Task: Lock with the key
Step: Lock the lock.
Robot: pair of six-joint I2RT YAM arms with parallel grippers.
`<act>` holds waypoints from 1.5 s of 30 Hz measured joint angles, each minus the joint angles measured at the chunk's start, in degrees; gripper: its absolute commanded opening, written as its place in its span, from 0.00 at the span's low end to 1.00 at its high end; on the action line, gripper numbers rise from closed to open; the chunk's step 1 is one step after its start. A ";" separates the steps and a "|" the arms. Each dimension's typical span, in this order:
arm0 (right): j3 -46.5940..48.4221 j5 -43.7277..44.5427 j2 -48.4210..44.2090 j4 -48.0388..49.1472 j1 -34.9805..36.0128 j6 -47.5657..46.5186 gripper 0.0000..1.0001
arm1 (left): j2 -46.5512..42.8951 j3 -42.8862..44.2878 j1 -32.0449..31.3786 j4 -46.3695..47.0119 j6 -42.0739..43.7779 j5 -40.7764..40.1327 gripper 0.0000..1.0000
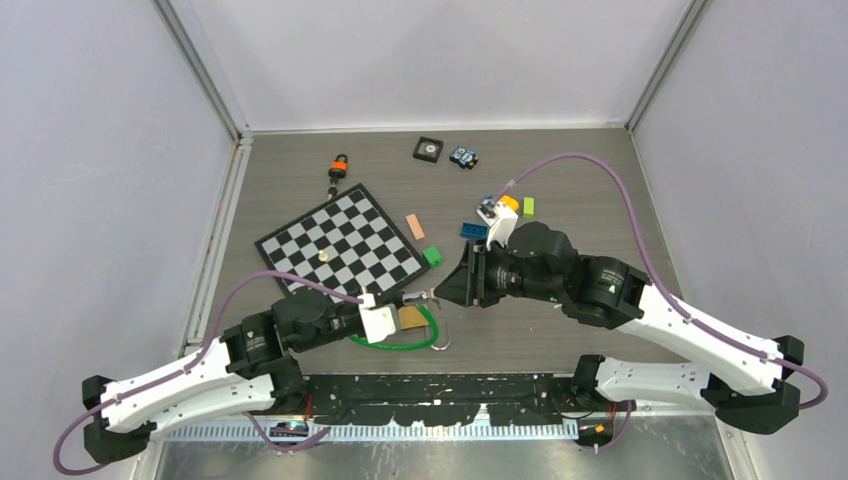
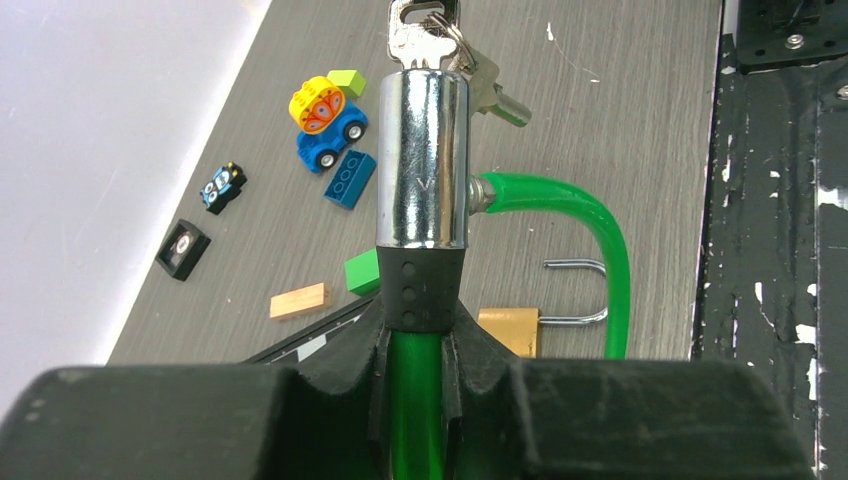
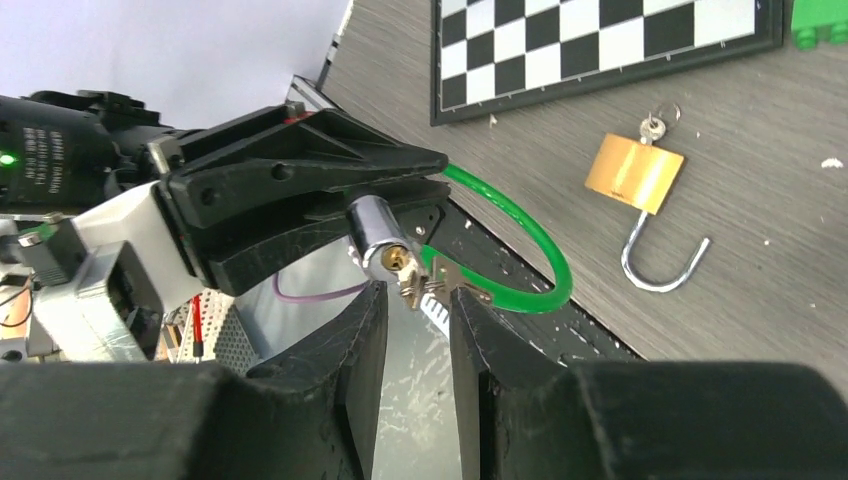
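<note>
My left gripper (image 2: 421,330) is shut on the green cable (image 2: 418,400) of a cable lock, just below its chrome cylinder (image 2: 423,165). The cable loops round and its other end sits in the cylinder's side. A key (image 2: 418,30) with a second key on its ring sticks in the cylinder's end. In the right wrist view the cylinder (image 3: 378,232) faces my right gripper (image 3: 418,300), which is open, with the keys (image 3: 432,283) at its fingertips. In the top view the grippers meet near the front edge, left (image 1: 400,312) and right (image 1: 438,292).
A brass padlock (image 3: 633,172) with open shackle and its own key lies on the table under the cable loop. A chessboard (image 1: 340,245), an orange padlock (image 1: 339,168), a toy car (image 2: 328,118), and coloured bricks (image 2: 349,178) lie further back.
</note>
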 measured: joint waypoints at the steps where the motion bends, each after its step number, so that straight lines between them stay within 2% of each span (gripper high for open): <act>1: 0.00 -0.17 0.31 -0.61 -0.02 0.26 0.34 | 0.00 0.00 0.00 0.00 0.02 0.24 0.00; 5: 0.00 -0.44 0.81 -2.45 -0.15 0.96 0.33 | 0.02 0.00 0.00 -0.13 0.00 0.98 0.00; 10: 0.09 -1.42 1.31 -2.67 -0.57 1.44 0.27 | 0.07 0.00 0.00 -0.26 0.00 1.31 0.00; 16: 0.11 -3.26 2.29 -2.21 -0.94 1.86 0.14 | 0.52 0.00 0.00 -0.59 0.00 1.73 0.00; 20: 0.11 -4.15 2.60 -2.05 -1.38 1.84 0.02 | 0.63 0.00 0.00 -1.20 0.00 1.66 0.00; 26: -1.53 -6.01 1.16 1.51 -1.53 -1.38 0.01 | 0.55 0.00 0.00 -1.38 -0.04 1.64 0.00; 29: -6.27 -7.15 -2.01 7.23 -1.57 -6.01 0.01 | 0.50 0.00 0.00 -1.38 -0.02 1.88 0.00; 35: -14.34 -11.17 -7.10 18.45 -1.68 -21.42 0.04 | 0.50 0.00 0.00 -1.55 -0.07 2.80 0.00; 40: -14.71 -14.84 -6.64 20.15 -1.79 -35.60 0.07 | 0.50 0.00 0.00 -2.12 -0.09 2.78 0.00; 45: -14.71 -19.02 -5.75 19.63 -2.05 -48.85 0.01 | 0.55 0.00 0.00 -3.85 -0.15 2.91 0.00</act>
